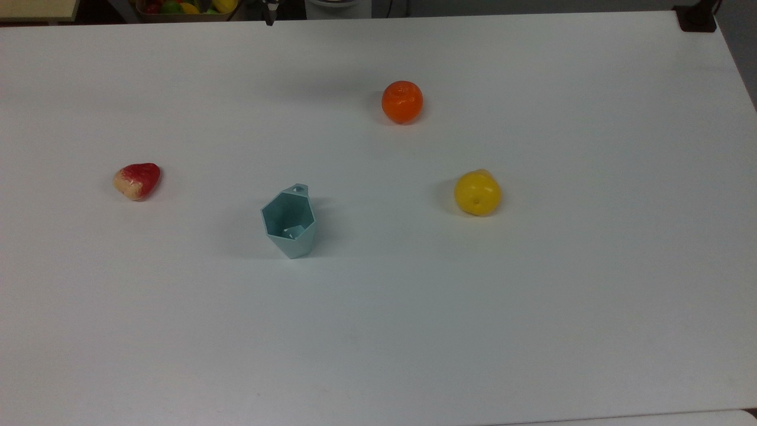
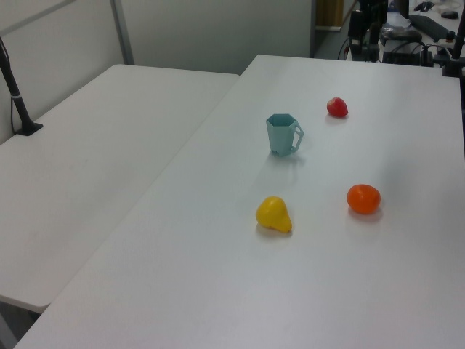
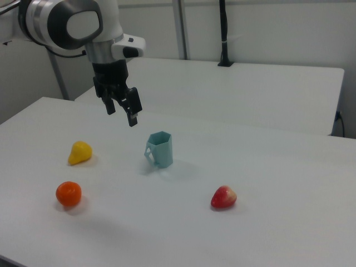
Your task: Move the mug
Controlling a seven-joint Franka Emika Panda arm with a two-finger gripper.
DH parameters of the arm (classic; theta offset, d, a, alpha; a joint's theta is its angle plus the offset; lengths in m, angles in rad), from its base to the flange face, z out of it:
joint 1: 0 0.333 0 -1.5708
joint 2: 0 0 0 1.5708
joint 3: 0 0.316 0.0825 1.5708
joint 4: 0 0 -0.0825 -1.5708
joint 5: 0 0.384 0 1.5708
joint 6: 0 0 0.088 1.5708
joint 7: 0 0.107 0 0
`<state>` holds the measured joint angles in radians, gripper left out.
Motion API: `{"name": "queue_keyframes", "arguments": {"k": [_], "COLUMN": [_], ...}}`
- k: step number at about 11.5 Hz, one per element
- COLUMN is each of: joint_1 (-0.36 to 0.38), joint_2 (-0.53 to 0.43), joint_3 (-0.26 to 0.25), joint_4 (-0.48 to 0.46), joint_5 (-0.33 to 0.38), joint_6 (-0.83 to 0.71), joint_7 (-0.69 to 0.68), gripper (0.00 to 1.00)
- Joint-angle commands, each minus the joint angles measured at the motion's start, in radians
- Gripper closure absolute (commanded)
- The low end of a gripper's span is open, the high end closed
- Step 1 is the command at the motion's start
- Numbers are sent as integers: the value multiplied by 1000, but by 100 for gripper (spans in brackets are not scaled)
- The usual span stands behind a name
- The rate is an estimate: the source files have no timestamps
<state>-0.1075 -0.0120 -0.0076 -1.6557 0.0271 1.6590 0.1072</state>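
White table (image 1: 532, 325) with mug (image 1: 289, 223), orange (image 1: 402, 102), yellow pear (image 1: 477, 193), red fruit (image 1: 138, 180).

White table (image 1: 532, 331) — orange (image 1: 402, 102), yellow pear (image 1: 477, 193), red-and-cream fruit (image 1: 137, 180), well apart

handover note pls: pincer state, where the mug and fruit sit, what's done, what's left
Pincer: open, empty, in the air, up and toward the right view's left of the mug.
Mug: upright on the white table, untouched.
Around it, all apart: red fruit, orange, yellow fruit.
Done: no grasp yet.
Left: descend, grip the mug, move it.
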Motion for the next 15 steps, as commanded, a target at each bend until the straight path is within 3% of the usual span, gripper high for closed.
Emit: {"name": "queue_keyframes", "arguments": {"k": [1,6,8,10,15], "joint_1": [5,8,15,19,47], "joint_2": [-9,10,24,76,159], "joint_3": [-3,-3,-2,4,9], "joint_4": [-6,-3,2,20,25], "joint_5": [-6,7,11,11,2], "joint_6": [-21,-5,72,129,140], "joint_7": [-23,-18,-11,23,-55], "gripper": [0,0,0,0,0]}}
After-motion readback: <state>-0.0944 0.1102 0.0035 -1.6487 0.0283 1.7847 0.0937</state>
